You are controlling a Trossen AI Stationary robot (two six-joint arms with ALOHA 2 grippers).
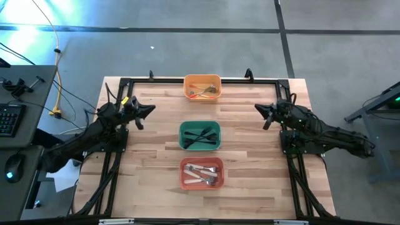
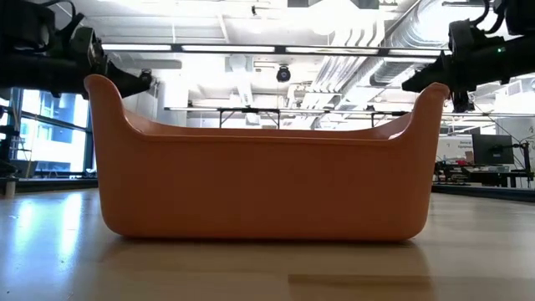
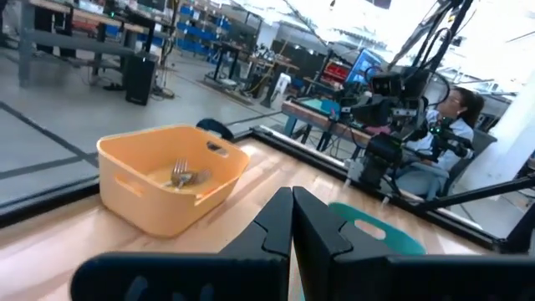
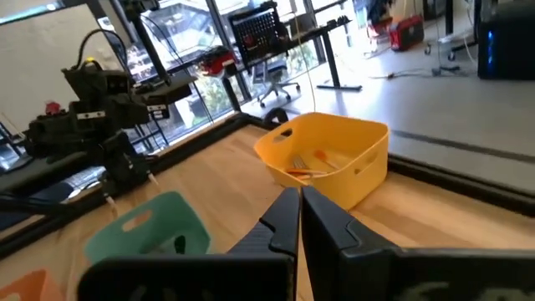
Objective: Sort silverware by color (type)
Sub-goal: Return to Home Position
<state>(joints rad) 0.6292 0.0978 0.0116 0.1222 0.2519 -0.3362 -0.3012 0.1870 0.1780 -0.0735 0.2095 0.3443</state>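
The forks lie sorted in three bins down the table's middle. Tan and red-orange handled forks [image 1: 205, 92] rest in the orange bin [image 1: 202, 79] at the far edge. Black forks [image 1: 201, 137] fill the green bin [image 1: 184, 135] at the centre. White-handled forks [image 1: 204, 175] lie in the red bin [image 1: 185, 175] near me. My left gripper [image 1: 150, 109] hovers shut above the table's left side. My right gripper [image 1: 257, 109] hovers shut above the right side. Both hold nothing.
The red bin's wall [image 2: 267, 180] fills the low view and hides the other bins there. Bare wood lies on both sides of the bin column. A seated person [image 3: 451, 125] shows beyond the table in the left wrist view.
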